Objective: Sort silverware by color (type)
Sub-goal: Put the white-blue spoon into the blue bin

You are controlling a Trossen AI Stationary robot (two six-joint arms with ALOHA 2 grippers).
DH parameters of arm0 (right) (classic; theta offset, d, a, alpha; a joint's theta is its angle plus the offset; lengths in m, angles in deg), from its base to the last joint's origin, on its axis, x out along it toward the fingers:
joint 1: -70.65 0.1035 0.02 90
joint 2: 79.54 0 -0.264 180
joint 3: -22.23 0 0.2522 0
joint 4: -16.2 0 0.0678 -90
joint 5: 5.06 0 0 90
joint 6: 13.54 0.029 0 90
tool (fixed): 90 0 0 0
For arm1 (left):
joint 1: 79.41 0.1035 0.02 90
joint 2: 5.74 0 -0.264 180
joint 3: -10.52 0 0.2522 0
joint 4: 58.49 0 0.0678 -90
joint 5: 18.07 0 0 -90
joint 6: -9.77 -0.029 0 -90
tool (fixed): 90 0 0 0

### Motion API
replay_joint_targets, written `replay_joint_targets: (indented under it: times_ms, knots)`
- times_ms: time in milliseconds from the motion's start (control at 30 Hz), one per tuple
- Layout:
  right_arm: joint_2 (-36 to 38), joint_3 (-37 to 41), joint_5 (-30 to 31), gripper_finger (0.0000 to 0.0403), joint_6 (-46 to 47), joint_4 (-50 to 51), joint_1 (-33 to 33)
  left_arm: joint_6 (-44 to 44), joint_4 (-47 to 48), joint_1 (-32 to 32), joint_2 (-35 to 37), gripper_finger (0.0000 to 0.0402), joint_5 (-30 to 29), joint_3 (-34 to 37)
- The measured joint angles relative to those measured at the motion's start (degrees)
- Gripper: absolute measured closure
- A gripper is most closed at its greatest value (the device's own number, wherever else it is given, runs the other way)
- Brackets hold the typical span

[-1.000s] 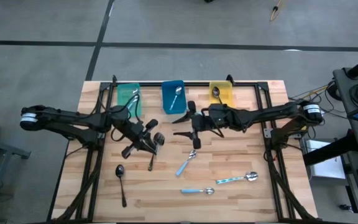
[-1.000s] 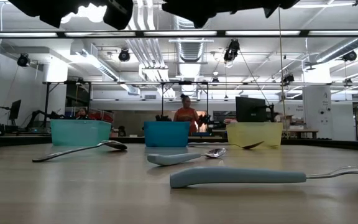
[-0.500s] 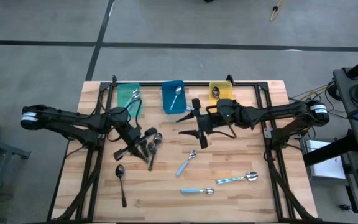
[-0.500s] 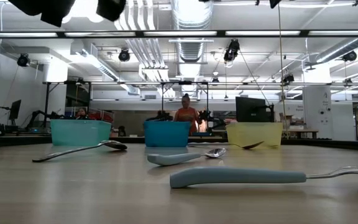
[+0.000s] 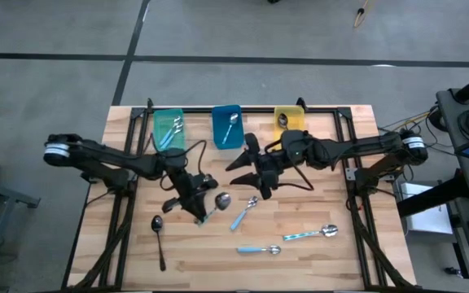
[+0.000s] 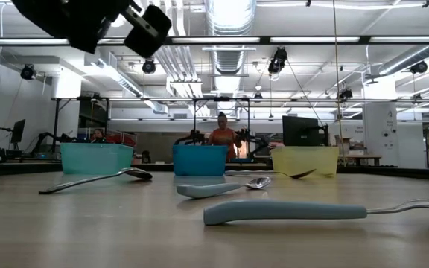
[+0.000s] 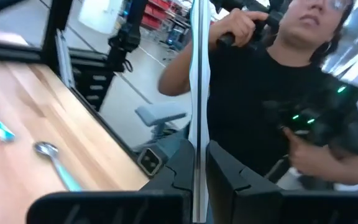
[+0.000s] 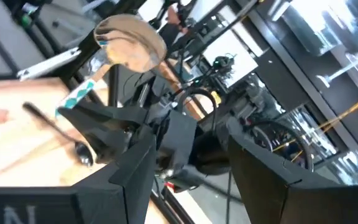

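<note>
Looking down, you have bare tabletop [image 5: 324, 203] along the right side, while the middle is crowded: your left pincer [image 5: 198, 207] is clamped on a blue-handled spoon [image 5: 216, 203], just beside your right pincer [image 5: 255, 167], whose fingers stand wide with nothing between them. Since half a second ago, your left arm has lowered and turned its pincer. Four blue-handled spoons [image 5: 304, 234] and two dark spoons [image 5: 159, 238] lie loose on the wood. The right wrist view shows the held spoon's shiny bowl [image 8: 129, 46]; the left wrist view shows only its thin handle [image 7: 196, 93] edge-on, with a person [image 7: 278, 81] beyond.
</note>
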Motion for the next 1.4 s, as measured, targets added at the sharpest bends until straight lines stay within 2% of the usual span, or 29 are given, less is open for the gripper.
replay_joint_targets:
  times_ms: [200, 300, 533, 800, 1000, 1400]
  knots:
    - [-0.06, -2.34, -0.13, 0.0211, -3.94, 6.61, 1.71, 10.55, -14.77, 0.02, -6.08, 0.04, 5.72, 0.02]
    - [-0.24, -3.65, -0.47, 0.0211, -5.91, 10.4, 2.94, 13.89, -20.9, 0.03, -8.39, 0.04, 6.55, 0.04]
    - [-0.46, -4.84, -0.48, 0.0211, -8.18, 9.79, 4.42, 18.02, -29.44, 0.74, -11.95, 0.04, 6.84, 0.09]
    - [-0.46, -6.53, 1.88, 0.0211, -8.45, 10.95, 4.47, 19.08, -32.59, 0.4, -13.24, 0.04, 6.15, 0.09]
    - [-0.83, -6.59, -2.38, 0.0211, -9.47, 9.23, 5.4, 17.62, -32.47, 0.39, -13.25, 0.04, 5.48, 0.09]
    - [-4.32, -6.62, -2.48, 0.0211, -13.79, 4.06, 5.8, 15.98, -31.95, 0.44, -13.25, 0.0394, 1.79, -0.33]
